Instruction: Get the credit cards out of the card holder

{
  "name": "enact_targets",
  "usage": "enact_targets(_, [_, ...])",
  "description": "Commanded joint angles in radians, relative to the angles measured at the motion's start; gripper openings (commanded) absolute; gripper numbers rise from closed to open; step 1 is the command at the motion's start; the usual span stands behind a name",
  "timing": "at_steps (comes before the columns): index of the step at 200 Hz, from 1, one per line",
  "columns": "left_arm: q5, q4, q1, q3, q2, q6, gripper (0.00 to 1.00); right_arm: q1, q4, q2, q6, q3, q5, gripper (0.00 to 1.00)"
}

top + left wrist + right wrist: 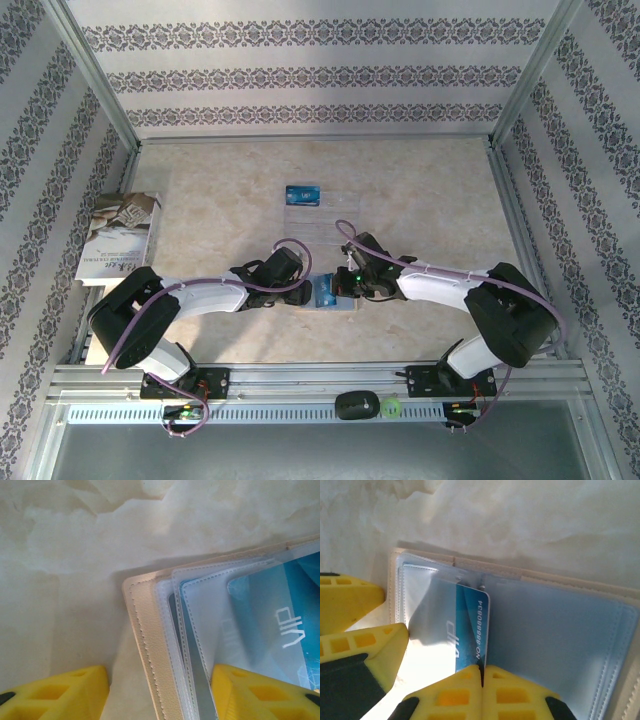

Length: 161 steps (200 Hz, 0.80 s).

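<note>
From above, we saw the left tool (312, 288) and right tool (346, 285) meeting over the small flat tan folding card holder (330, 299) near the table's (430, 200) front. One bright blue plastic card (302, 195) already lay on the clear plastic tray (345, 215) behind. At the left wrist, the left tool (160, 695) stood half open astride the card holder's (145, 645) corner, gripping nothing. At the right wrist, the right tool (482, 690) was closed on the edge of a second blue credit card (470, 625), which sat half inside its clear sleeve. We judged extraction under way, calling next for a straight pull along the sleeve.
</note>
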Motion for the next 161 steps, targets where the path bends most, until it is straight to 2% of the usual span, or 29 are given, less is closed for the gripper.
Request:
enact_targets(1, [0.046,-0.023,-0.008,-0.031,0.073,0.008,0.59,-0.017,-0.003,-0.006,-0.002,-0.015,0.032,0.00])
enact_targets(32, [0.044,-0.026,-0.006,-0.035,0.057,0.007,0.59,-0.050,-0.050,-0.093,-0.016,-0.059,0.087,0.00])
enact_targets(71, [0.046,-0.023,0.000,-0.031,0.018,0.007,0.67,-0.061,-0.124,-0.181,-0.038,-0.057,0.106,0.00])
enact_targets(161, [0.066,0.003,0.001,-0.031,0.030,0.007,0.67,0.039,-0.106,-0.051,-0.014,0.029,0.132,0.00])
